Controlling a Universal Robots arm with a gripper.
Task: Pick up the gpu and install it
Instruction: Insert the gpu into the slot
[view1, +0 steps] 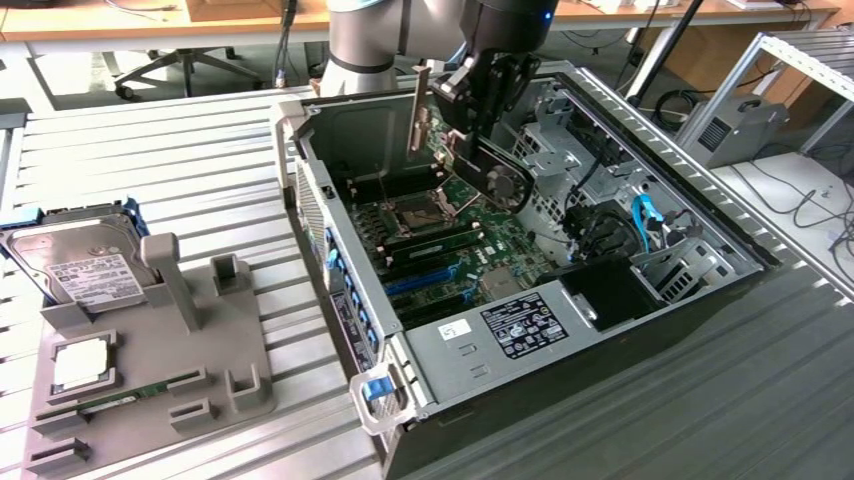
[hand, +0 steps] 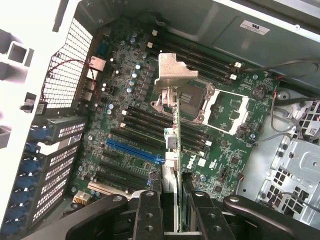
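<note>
"One card in your hand (hand: 176, 212)?"
"Yes. Its fingers, partly closed, pinch the thin green-and-dark gpu card (view1: 489, 170) on edge (long silver bracket toward the exterior view's left)."
"Where is it?"
"You have it over the green motherboard (hand: 130, 125), inside the open grey computer case (view1: 461, 345)."

The claw (hand: 174, 199) is cut off at the picture's edge, its fingers (hand: 149, 216) hiding part of the gpu (hand: 175, 116)

**Greens, silvers, blacks and blues**

The gpu (hand: 177, 117) has a green edge and a silver bracket (hand: 175, 75). The gripper (hand: 176, 220) is black. The green motherboard (hand: 125, 95) has one bright blue slot (hand: 134, 150). The case (view1: 454, 350) is grey, with a blue latch (view1: 380, 388).
</note>
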